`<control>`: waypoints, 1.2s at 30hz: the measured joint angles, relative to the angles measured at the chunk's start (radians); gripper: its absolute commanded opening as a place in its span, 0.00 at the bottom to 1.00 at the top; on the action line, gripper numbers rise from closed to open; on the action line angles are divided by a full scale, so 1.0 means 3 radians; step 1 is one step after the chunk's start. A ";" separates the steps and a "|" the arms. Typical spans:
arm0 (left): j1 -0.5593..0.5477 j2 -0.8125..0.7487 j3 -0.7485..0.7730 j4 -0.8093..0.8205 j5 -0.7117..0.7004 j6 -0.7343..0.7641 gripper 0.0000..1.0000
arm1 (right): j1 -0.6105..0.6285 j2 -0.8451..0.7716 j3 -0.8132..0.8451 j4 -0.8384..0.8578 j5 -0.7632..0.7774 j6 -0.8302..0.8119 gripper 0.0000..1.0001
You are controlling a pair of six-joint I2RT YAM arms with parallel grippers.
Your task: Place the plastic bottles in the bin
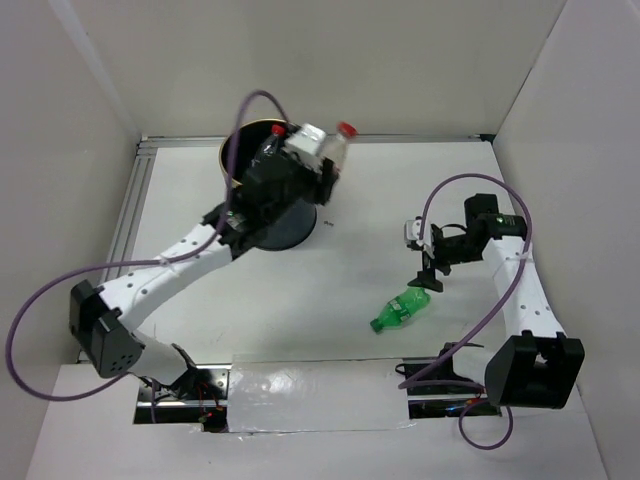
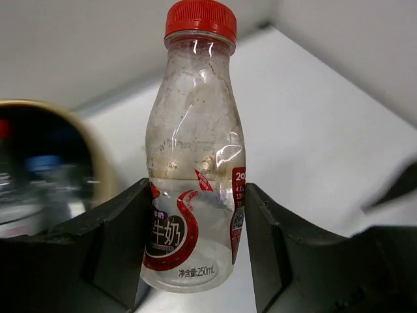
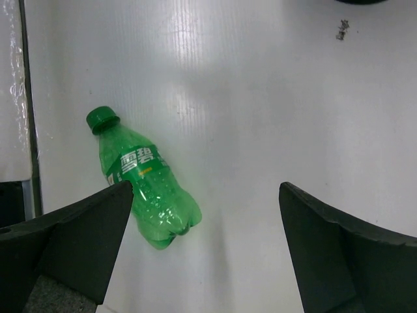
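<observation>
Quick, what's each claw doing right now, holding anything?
Left gripper: closed on the red-capped clear bottle.
Right gripper: open, empty, near the green bottle.

Clear bottle (image 2: 195, 163): red cap, red-and-white label with dark purple patch. Green bottle (image 3: 144, 186): green cap, white lettering. Bin (image 1: 290, 228): navy-black, gold rim. Desk (image 1: 350, 200): white. Left arm (image 1: 165, 275), right arm (image 1: 520, 285): white links, black joints.

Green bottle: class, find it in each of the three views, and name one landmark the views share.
Top external: green bottle lies right of centre, near the right tool.
Left wrist: not in it.
Right wrist: green bottle lower left, cap pointing up-left.
Shared landmark: the white table.
</observation>
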 measured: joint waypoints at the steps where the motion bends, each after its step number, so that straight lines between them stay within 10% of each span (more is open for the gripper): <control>1: 0.0122 -0.0103 0.0000 0.0038 -0.0088 -0.0024 0.00 | 0.0051 0.0006 0.0000 0.0033 0.0004 0.0031 1.00; 9: 0.1071 -0.0304 -0.0128 0.0070 -0.0708 -0.0357 0.06 | 0.0676 0.0120 -0.0088 0.0332 0.0308 0.0116 1.00; 15: 0.1292 0.0046 -0.0136 -0.0254 -0.0746 -0.0509 1.00 | 0.0997 0.0156 -0.0139 0.0327 0.0599 -0.0225 1.00; 27: 0.0988 -0.0792 -0.0431 -0.0277 -0.0746 -0.0554 1.00 | 0.1352 0.0153 -0.0999 0.0547 0.1479 -0.0587 0.99; 30: 0.0829 -0.1305 -0.0776 -0.0259 -0.0730 -0.0576 1.00 | 0.1417 0.0173 -0.1184 0.0837 0.1661 -0.0468 0.79; 32: 0.0779 -0.1652 -0.1048 -0.0305 -0.0724 -0.0665 1.00 | 0.1446 0.0219 -0.1236 0.1029 0.1751 -0.0374 0.42; 36: 0.0750 -0.2350 -0.1665 -0.0478 -0.0735 -0.0922 1.00 | 0.1457 0.0233 -0.1153 0.1174 0.1750 -0.0141 0.23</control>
